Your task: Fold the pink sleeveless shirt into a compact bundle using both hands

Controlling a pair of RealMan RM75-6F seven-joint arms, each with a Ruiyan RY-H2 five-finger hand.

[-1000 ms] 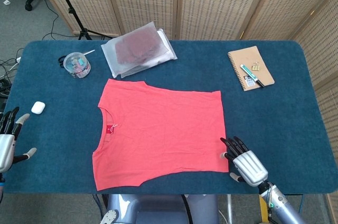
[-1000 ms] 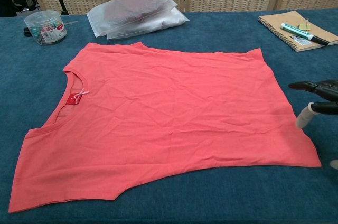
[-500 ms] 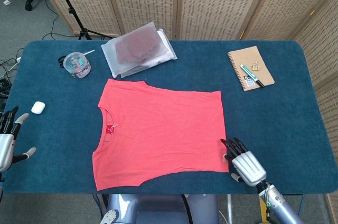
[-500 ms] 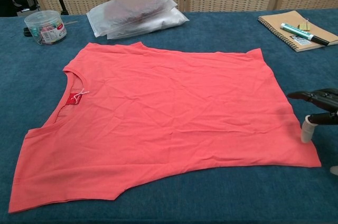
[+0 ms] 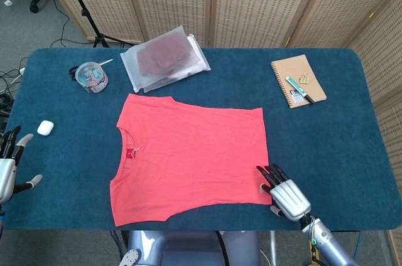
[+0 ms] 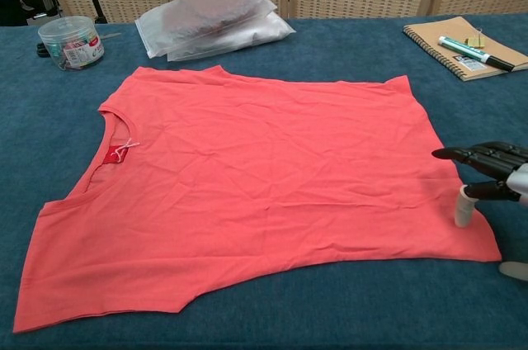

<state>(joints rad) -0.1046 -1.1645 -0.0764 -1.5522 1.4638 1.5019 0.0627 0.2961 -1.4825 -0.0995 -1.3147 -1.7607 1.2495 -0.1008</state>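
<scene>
While the pink sleeveless shirt lies flat mid-worktop, the right hand, fingers spread and holding nothing, touches its hem corner; the left hand hovers released at the left edge.

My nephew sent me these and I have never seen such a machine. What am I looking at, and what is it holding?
A two-armed robot with human-like hands stands at a blue table. One picture looks down from its head, the other out from its chest. A pink sleeveless shirt lies flat. The right hand is at the shirt's hem corner, fingers spread; the left hand waits open at the table edge. Neither holds anything. Also there: a notebook with a marker, a plastic bag, a small jar.
</scene>
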